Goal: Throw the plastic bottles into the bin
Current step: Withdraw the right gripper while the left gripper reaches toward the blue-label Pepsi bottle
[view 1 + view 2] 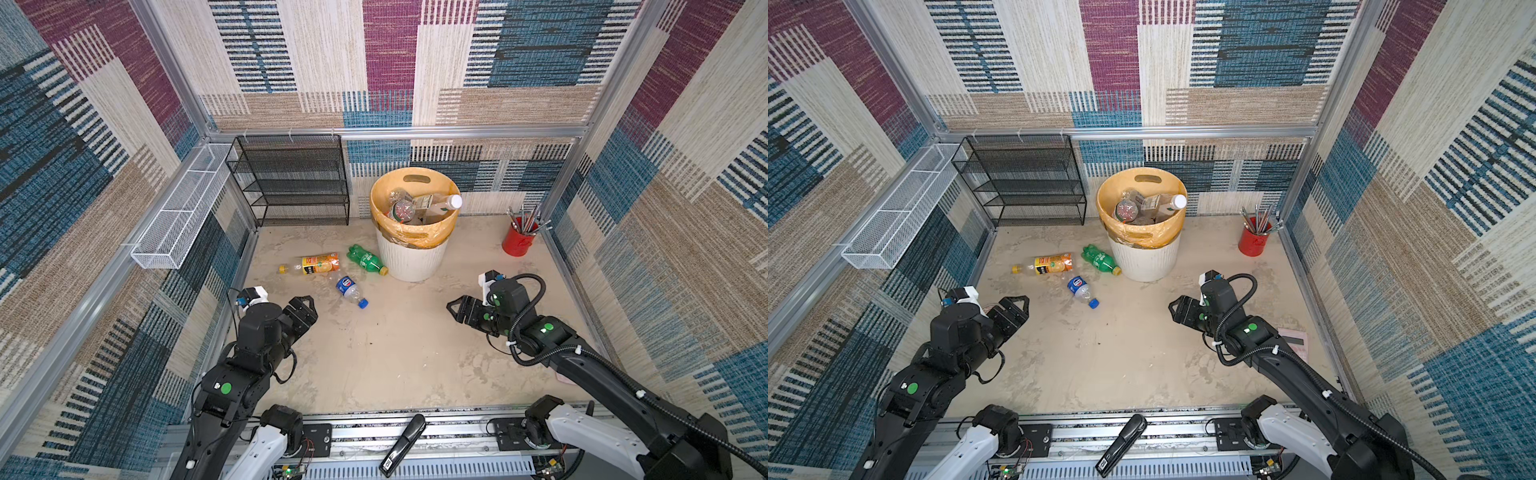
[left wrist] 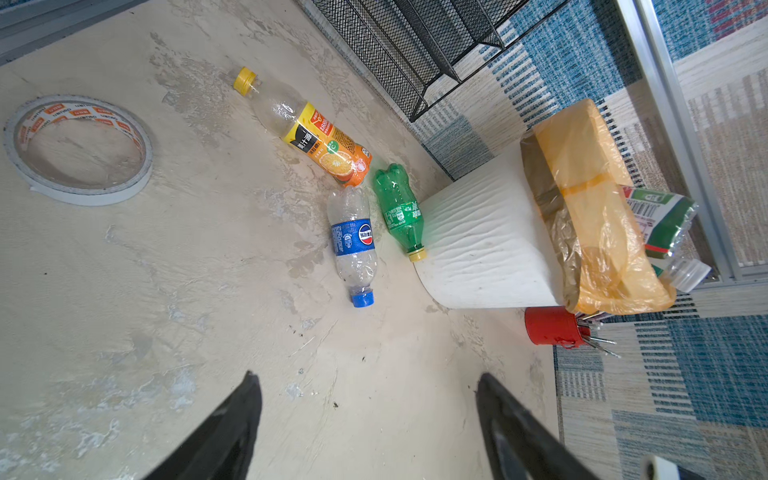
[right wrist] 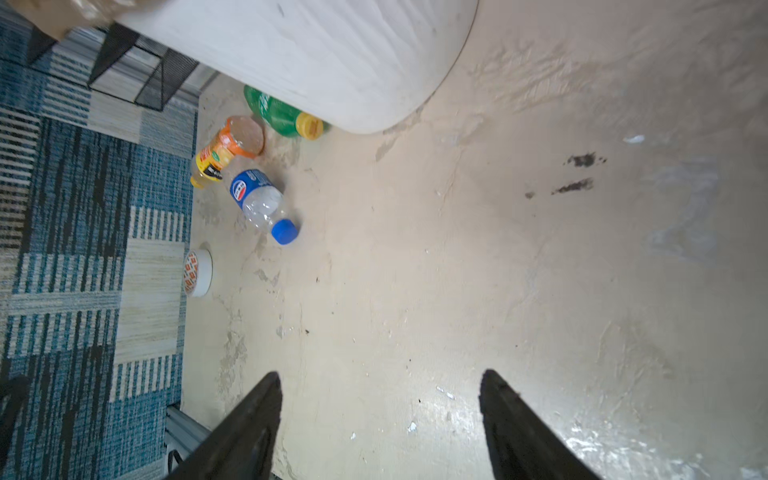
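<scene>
step in hand: we judge that we are between throws and choosing the next bottle; neither arm carries anything.
left gripper [image 2: 365, 376]: jaws spread apart and empty, pointed toward the three loose bottles.
right gripper [image 3: 380, 374]: jaws also parted and empty, low over bare floor at the bin's five o'clock in both top views.
bin [image 1: 411, 259]: upright at twelve o'clock of the floor, near the back wall; the binned bottles [image 1: 419, 208] pile in its orange liner close to the rim.
blue-label bottle [image 1: 351, 291]: on its side, clear and a little crumpled, with its blue cap toward us. It is at the left gripper's two o'clock and is the nearest of the three.
orange-label bottle [image 1: 316, 264]: on its side, yellow cap pointing to nine o'clock, base just beside the blue-label bottle.
green bottle [image 1: 368, 259]: on its side at the bin's nine o'clock. Its yellow cap seems to touch the bin's wall, though we cannot be sure.
progress: we reckon most of the job is done, with three bottles left on the floor.
next move: we would send the left gripper to the blue-label bottle, set the jaws across its waist, close gently because thin plastic may buckle or slip, then lift it over the rim.
keep clear: the tape roll [image 2: 79, 149] and the red cup [image 1: 519, 241] are not ours to throw.
</scene>
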`<state>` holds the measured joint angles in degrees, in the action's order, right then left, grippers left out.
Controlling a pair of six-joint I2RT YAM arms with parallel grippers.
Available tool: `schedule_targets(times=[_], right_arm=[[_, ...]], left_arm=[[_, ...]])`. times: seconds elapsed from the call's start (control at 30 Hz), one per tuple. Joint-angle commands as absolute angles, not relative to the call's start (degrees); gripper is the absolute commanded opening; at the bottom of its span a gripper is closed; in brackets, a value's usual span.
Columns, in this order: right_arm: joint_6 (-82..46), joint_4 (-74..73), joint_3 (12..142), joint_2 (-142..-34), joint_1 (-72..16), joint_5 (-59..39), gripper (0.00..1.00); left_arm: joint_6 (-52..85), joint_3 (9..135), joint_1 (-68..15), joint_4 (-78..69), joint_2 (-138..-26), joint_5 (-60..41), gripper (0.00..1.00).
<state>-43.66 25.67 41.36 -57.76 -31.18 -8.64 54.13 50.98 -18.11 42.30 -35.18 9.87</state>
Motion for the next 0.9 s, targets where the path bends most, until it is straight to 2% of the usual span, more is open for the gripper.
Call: schedule_targets(times=[0.0,0.3,0.57,0.87], right_arm=[[-44.6,24.6,41.0,-60.2,-34.2,-11.2,0.76],[-47.0,20.7,40.1,-65.0,-42.3,-10.9,0.77],[-46.0,20.5,39.8,-64.5,-42.8,-10.6,0.77],[-46.0,21.4,39.2,-62.1,-43.0,-8.9,0.78]], left_arm=[[54.9,53.3,-18.0,43.2,-37.3,9.3,0.81],[49.8,65.9,-16.8,48.7,-52.1,5.8,0.79],[47.1,73.3,-15.8,50.9,-65.4,-2.3,0.81],[43.9,79.6,-15.8,55.0,-79.8,-4.4,0.87]])
